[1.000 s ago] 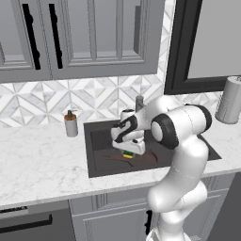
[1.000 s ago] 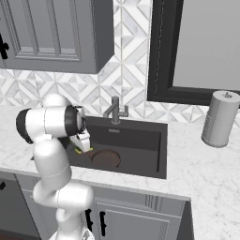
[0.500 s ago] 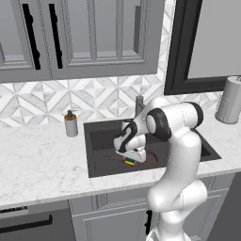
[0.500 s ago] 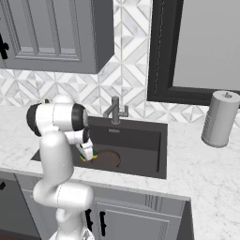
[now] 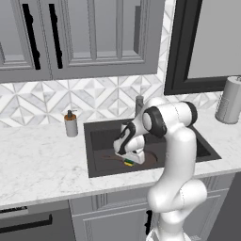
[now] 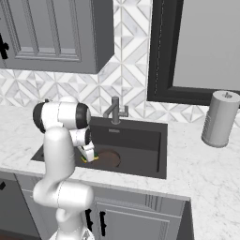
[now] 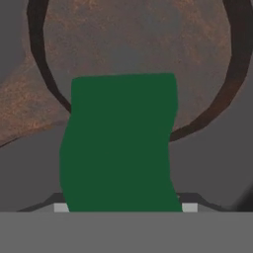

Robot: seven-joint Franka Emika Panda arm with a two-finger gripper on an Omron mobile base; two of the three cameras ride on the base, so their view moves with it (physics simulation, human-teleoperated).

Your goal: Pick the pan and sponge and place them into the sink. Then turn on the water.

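Sponge [image 7: 121,143]: held between the fingers, low inside sink [image 5: 99,141], above pan [image 7: 138,44]. Handling: spread the fingers fully, then lift straight up.

Place: a home kitchen (rendered)
Showing it: grey cabinets [image 5: 94,37] hanging over a marble counter [image 5: 37,164], sink [image 5: 101,136], faucet [image 6: 115,110], tiled backsplash [image 5: 42,101]

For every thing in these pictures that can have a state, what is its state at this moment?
sponge: held between the gripper's fingers, low over the pan, inside the sink.
gripper: shut on the sponge.
pan: lying in the sink.
sink: dry, no water seen.
faucet: no stream running.
soap dispenser: upright on the counter.
paper towel roll: upright.
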